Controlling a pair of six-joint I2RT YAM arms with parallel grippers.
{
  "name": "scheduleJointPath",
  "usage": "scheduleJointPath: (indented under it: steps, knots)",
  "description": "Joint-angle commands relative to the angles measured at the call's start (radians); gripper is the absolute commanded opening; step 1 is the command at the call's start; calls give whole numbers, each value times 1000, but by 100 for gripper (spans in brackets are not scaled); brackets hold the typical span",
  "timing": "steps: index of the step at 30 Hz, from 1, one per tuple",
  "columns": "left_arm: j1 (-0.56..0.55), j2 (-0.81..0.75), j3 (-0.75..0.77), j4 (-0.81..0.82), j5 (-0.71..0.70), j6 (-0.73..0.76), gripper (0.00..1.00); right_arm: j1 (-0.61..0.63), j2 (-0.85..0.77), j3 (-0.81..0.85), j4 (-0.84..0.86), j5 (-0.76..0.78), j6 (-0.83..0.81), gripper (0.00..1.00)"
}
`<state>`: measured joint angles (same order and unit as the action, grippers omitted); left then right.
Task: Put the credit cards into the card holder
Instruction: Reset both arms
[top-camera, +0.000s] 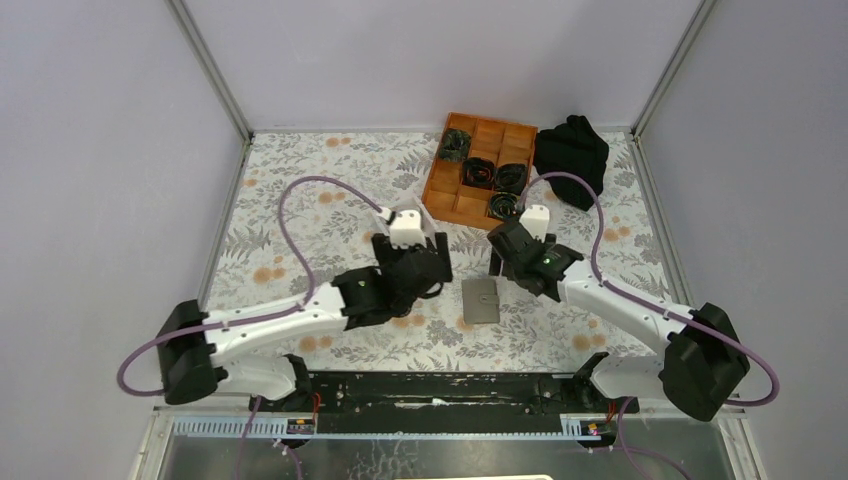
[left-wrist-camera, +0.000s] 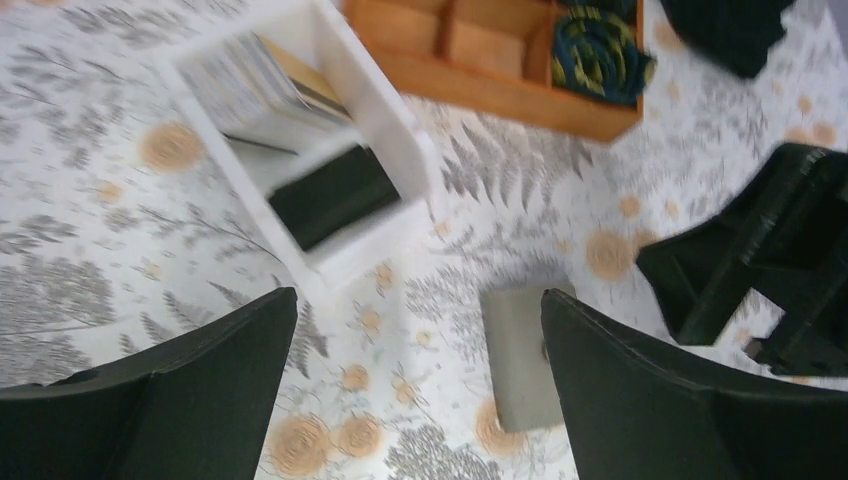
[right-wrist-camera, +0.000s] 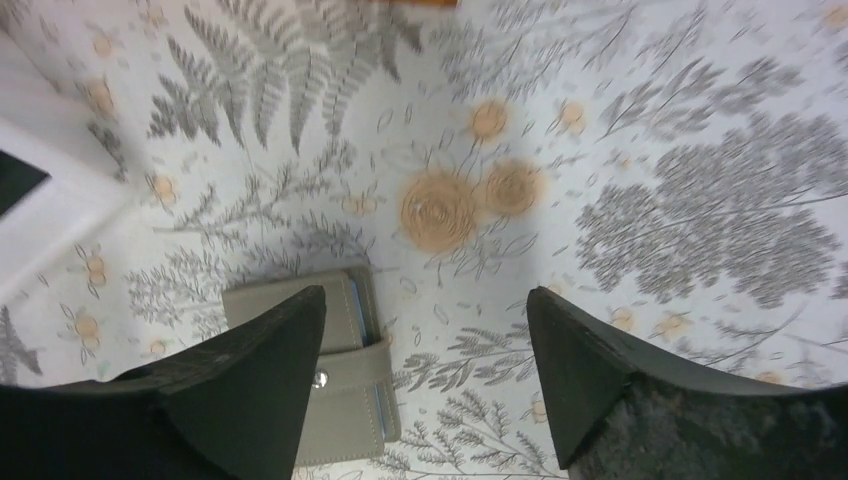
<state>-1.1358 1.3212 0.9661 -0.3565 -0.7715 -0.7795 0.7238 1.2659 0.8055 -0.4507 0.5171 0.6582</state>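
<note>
The grey card holder lies folded flat on the floral table, its snap strap across it and a pale blue edge showing in the right wrist view. My left gripper is open and empty, just left of the holder. My right gripper is open and empty, above the holder's far end; in its wrist view its left finger covers part of the holder. The credit cards sit in a white two-compartment box: a dark card in one side, a stack with a tan edge in the other.
An orange gridded tray with dark coiled items stands behind the grippers. A black cloth lies at the back right. Grey walls close in the table. The white box is mostly hidden under my left arm in the top view.
</note>
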Motion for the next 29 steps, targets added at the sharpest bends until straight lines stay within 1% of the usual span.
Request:
scheduleJointPath:
  steps: [1,6,11,15,19,23,26,27,29]
  knots:
    - [78,-99,5,-76,-139,61,100,-9,24,132,-97,209,-33,84]
    - [190,-190,-71,-100,-140,67,100,-9,77,219,-260,335,60,92]
    - [263,-242,-113,-118,-141,84,100,-9,65,233,-360,367,133,94]
    - [281,-261,-132,-147,-144,70,100,-9,-30,192,-341,376,128,94]
    - [289,-290,-162,-162,-149,51,100,-9,-142,138,-280,395,82,95]
    - [292,-317,-193,-163,-146,37,100,-9,-199,116,-285,414,86,96]
    - [294,-321,-201,-171,-146,30,100,-9,-237,102,-280,397,81,91]
    - [294,-323,-202,-174,-147,28,100,-9,-253,93,-264,391,77,92]
    - [294,-325,-200,-181,-150,24,100,-10,-286,86,-252,397,81,100]
